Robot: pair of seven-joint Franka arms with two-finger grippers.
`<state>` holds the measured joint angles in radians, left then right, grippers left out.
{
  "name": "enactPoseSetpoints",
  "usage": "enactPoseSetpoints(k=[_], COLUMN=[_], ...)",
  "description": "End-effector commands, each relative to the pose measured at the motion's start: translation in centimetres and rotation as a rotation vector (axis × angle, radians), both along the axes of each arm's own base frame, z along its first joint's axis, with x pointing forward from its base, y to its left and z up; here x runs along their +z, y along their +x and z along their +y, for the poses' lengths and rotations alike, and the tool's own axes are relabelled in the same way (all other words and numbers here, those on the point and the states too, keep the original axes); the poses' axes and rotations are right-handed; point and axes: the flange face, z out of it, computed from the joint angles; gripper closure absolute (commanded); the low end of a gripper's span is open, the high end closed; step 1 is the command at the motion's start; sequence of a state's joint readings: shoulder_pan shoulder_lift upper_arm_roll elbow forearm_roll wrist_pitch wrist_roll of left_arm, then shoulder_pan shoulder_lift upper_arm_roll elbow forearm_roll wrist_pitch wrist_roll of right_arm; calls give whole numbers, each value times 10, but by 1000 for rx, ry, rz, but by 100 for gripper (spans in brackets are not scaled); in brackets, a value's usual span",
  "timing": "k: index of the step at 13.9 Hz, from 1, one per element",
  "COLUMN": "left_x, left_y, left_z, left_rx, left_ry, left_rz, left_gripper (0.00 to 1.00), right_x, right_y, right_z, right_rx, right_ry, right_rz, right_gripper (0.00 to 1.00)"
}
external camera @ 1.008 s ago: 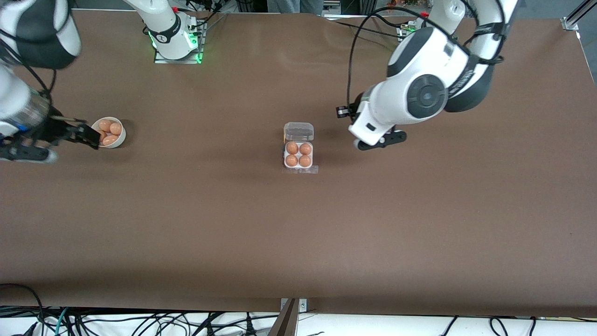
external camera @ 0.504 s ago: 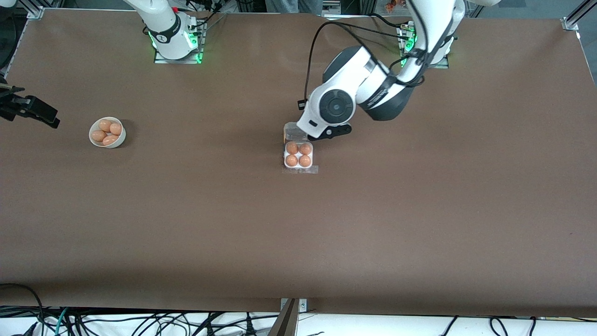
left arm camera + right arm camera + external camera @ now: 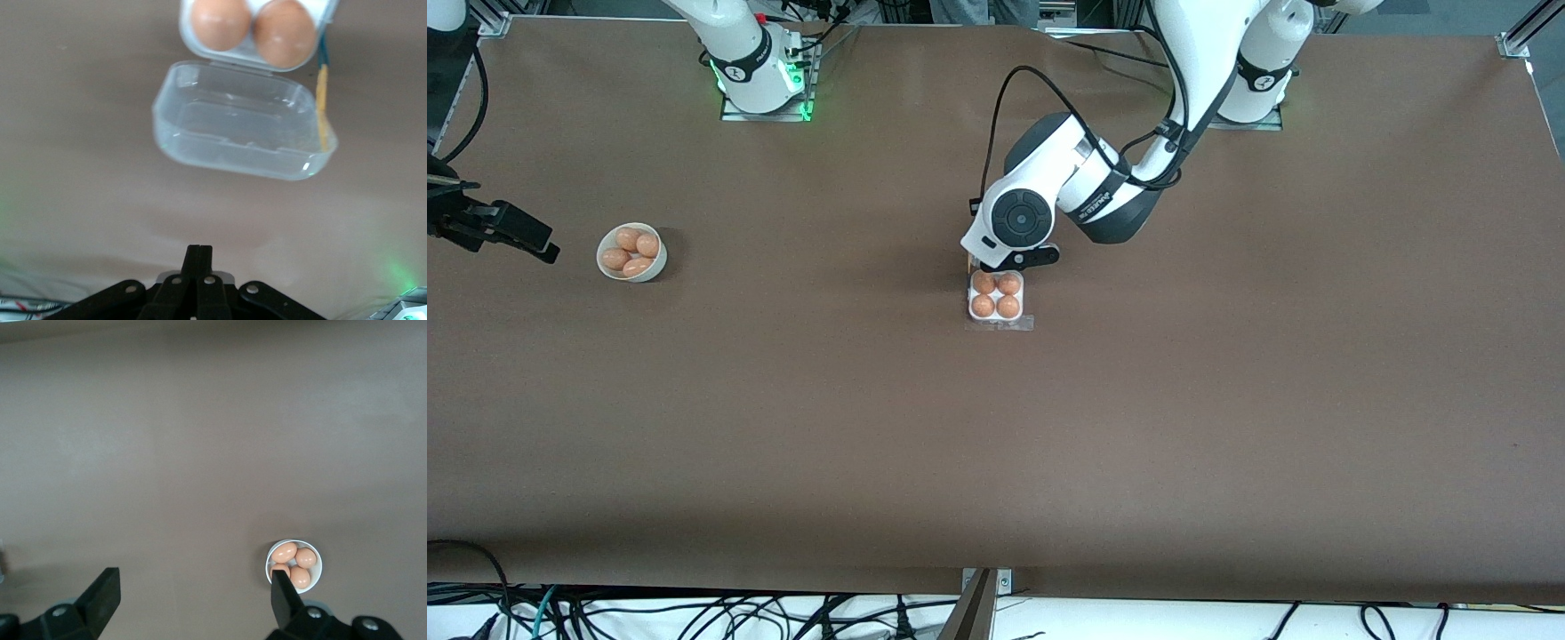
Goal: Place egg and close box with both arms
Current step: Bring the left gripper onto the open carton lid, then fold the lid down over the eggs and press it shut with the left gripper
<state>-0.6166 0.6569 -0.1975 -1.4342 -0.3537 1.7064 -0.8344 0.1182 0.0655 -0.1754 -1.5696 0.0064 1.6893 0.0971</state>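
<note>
All four cells of the box (image 3: 996, 296) at the middle of the front view hold an egg (image 3: 983, 283) — so placing looks done — while its clear lid (image 3: 243, 128), filling the upper half of the left wrist view, lies flung open on the table. My left gripper (image 3: 198, 255) hangs over that lid with its fingers pressed together, gripping nothing. My right gripper (image 3: 190, 593) waits at the left edge of the front view beside the bowl (image 3: 607, 268) of spare eggs, fingers spread wide and empty — closing the lid is what's left.
</note>
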Motion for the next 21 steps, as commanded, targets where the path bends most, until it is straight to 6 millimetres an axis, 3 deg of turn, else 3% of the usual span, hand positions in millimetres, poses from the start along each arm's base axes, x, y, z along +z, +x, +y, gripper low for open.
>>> enactPoseSetpoints(k=[1,4,10,21], left_x=[-3,-14,-30,-32], left_y=[-2,-8,-5,13], left_z=[-17,-25,-20,-16], left_rx=[-33,-63,-107,-86], left_ry=[-52,-58,-6,-10], left_rz=[-31,-52,-94,-176], left_gripper=[100,100,100,100], right_x=[4,3,1,-4], right_y=[-10,-21,-21,-17], right_z=[4,11,15,20], right_rx=[10,16,30,34], right_ry=[23,21,15,9], right_rz=[9,86,91,90], right_gripper=[0,0,0,0])
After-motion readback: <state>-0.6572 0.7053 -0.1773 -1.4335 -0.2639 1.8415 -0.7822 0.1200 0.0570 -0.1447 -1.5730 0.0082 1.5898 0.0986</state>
